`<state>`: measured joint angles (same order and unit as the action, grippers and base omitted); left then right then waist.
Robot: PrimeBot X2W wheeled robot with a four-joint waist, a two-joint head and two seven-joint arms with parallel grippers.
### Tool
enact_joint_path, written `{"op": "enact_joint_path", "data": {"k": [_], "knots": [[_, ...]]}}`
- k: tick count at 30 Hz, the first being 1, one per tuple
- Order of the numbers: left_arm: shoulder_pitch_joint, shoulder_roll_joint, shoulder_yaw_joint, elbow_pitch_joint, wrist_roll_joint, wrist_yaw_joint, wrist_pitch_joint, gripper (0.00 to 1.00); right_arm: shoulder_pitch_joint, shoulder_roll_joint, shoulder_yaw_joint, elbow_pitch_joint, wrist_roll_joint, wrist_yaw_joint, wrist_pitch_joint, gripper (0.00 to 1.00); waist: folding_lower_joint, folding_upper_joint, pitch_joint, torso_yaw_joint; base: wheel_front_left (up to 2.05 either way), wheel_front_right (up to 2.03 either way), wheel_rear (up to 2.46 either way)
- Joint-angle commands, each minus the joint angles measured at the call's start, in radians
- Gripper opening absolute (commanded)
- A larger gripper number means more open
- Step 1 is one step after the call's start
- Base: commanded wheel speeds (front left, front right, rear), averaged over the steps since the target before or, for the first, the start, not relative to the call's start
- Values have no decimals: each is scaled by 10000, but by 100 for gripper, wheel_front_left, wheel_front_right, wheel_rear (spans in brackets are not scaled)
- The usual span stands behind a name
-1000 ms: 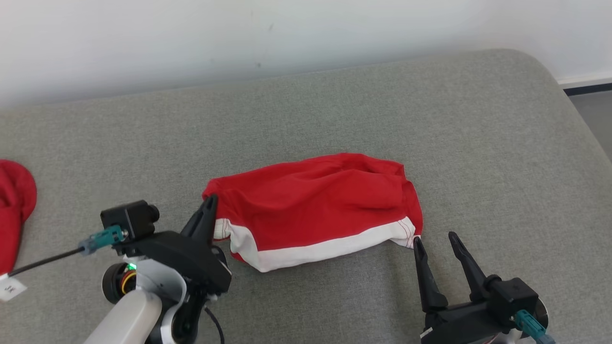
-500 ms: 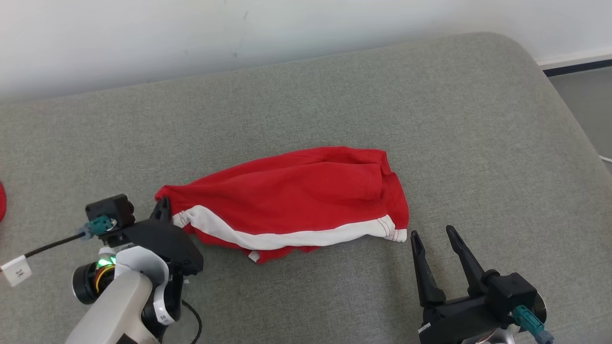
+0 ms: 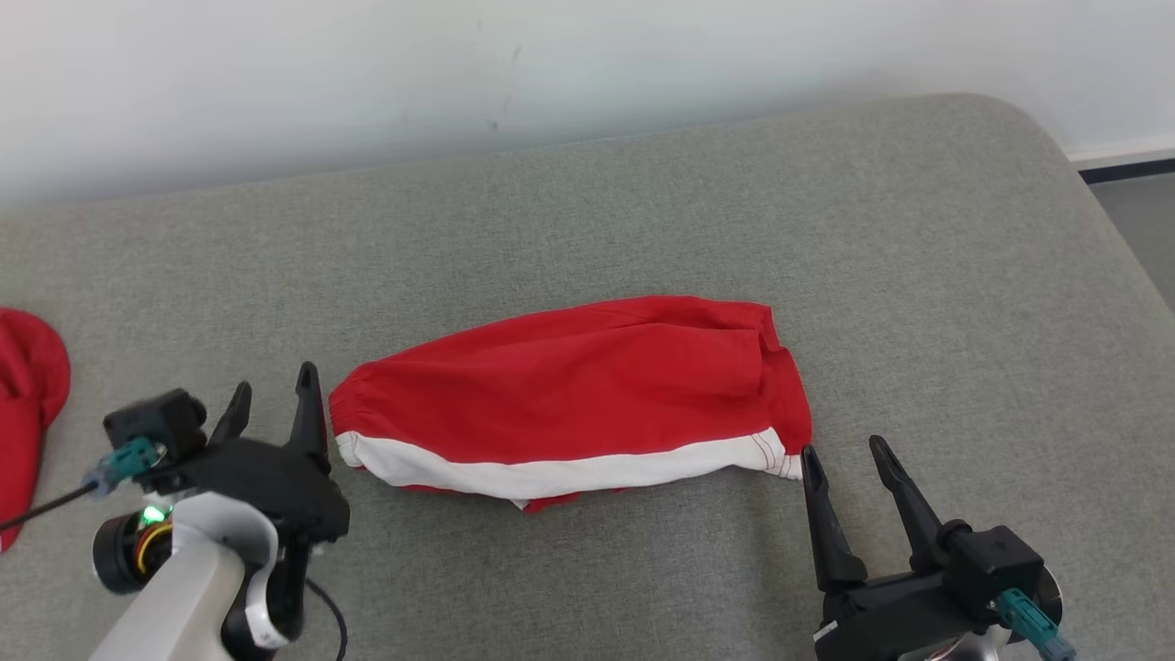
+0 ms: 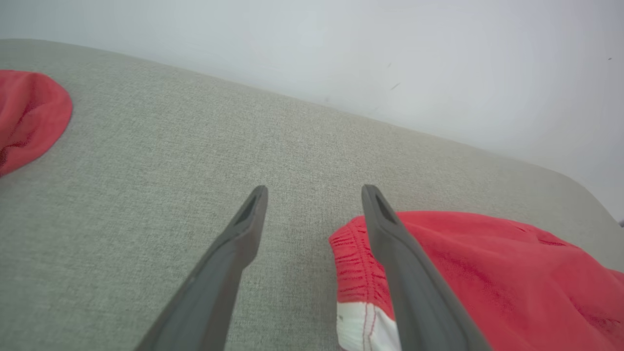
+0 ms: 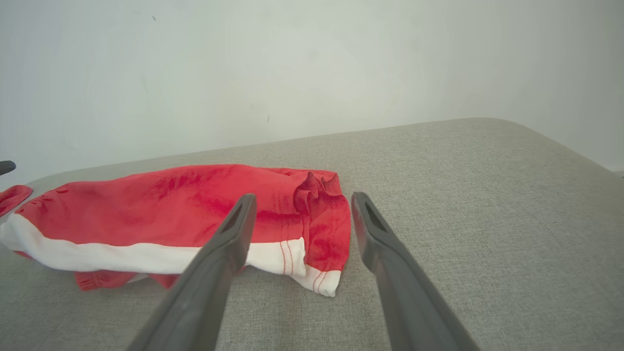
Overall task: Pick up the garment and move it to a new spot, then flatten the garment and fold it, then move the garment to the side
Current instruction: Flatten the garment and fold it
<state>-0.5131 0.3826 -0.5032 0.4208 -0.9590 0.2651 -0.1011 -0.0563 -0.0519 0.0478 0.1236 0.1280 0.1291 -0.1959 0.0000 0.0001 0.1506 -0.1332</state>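
— Where does the garment (image 3: pixel 569 404) lie?

— It lies flat on the grey cushion (image 3: pixel 643 211), stretched between the two grippers. It is red, with a white band along the edge nearer to the fingers.

— How do the fingers of the left gripper (image 3: pixel 274 378) stand?

— They are apart, and between them is only bare cushion. The garment's gathered end lies just beside the finger on the garment's side, outside the gap. In the left wrist view this finger crosses in front of the red hem. Whether it touches the fabric, one cannot tell.

— And the right gripper (image 3: pixel 842 448)?

— Its fingers are also wide apart and hold nothing. In the head view the garment's white-banded corner lies just at the tip of the finger nearer to the garment. In the right wrist view the same corner sits ahead of the gap, and the rest spreads away past that finger. Contact is not clear there either.

— Is something else near?

— Yes. A second red cloth (image 3: pixel 27 395) lies on the cushion well beyond the left gripper's other finger, apart from the garment. A pale wall (image 3: pixel 459 73) rises behind the cushion, far ahead of all the fingertips.

— Is the garment smooth?

— Mostly. Some creases show toward the right gripper's end, and a little red fabric comes out from under the white band near its middle.
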Motion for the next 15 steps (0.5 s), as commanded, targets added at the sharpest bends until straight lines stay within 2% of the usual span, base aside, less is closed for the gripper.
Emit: {"op": "enact_joint_path", "data": {"k": [1,4,5,7,9,12,15], "knots": [[364,190,5,-333,73,37,-11,100,111,29,-28,-62,-41,33,1,100,0,-1,-61,90,0,0,0],[909,661,-129,-1042,111,-57,208,100,152,29,-56,-130,-43,33,34,100,0,-1,-81,151,0,0,0],[909,661,-129,-1042,111,-57,208,100,152,29,-56,-130,-43,33,34,100,0,-1,-81,151,0,0,0],[1330,1206,-488,-1618,292,-445,473,100,148,31,-78,-189,-41,33,59,100,0,-1,-54,198,0,0,0],[1547,1440,-685,-1816,338,-764,590,100,111,28,-92,-220,-42,31,66,100,0,-1,-14,219,0,0,0],[1605,1600,-808,-1854,345,-1176,570,100,39,29,-67,-241,-41,33,65,100,0,-1,52,209,0,0,0],[1497,1560,-872,-1711,301,-1396,542,100,-30,29,-29,-254,-34,31,75,100,0,-1,107,167,0,0,0]]}}
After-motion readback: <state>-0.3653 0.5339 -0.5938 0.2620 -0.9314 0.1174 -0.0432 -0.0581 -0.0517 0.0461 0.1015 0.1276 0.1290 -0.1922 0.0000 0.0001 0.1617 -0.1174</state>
